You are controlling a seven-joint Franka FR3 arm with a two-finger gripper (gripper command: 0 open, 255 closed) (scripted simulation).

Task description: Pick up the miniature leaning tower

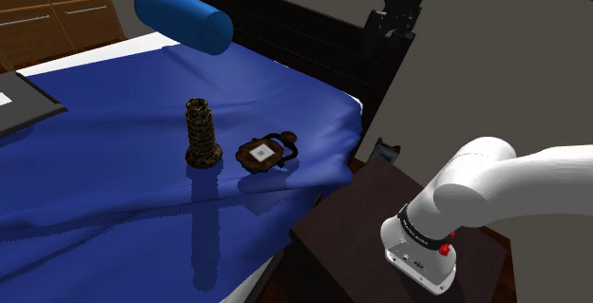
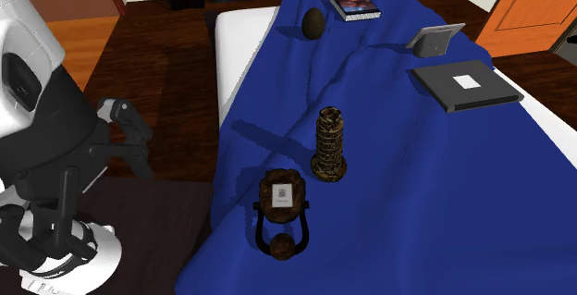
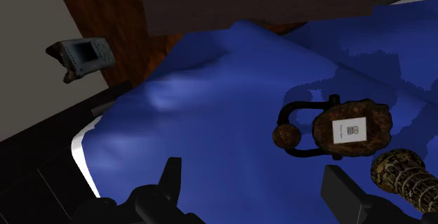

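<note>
Bedroom with wood floor (image 2: 157, 53); bed draped in a rumpled blue sheet (image 1: 114, 178), with dark headboard (image 1: 285, 35) and blue bolster (image 1: 183, 18). Miniature leaning tower (image 1: 201, 135): dark brown, banded, standing on its base mid-sheet, just beside a brown padlock-shaped ornament (image 1: 266, 152) with a white label. Grey slab (image 2: 467, 85) and book (image 2: 355, 5) lie farther along. Gripper (image 3: 257, 184): fingers parted, clasping nothing, apart from the tower.

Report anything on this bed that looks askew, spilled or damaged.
Nothing looks spilled or broken. The dark tower stands on its base on the blue cover, which is creased into folds; any tilt is slight. The brown ornament lies flat beside it, not touching.
</note>
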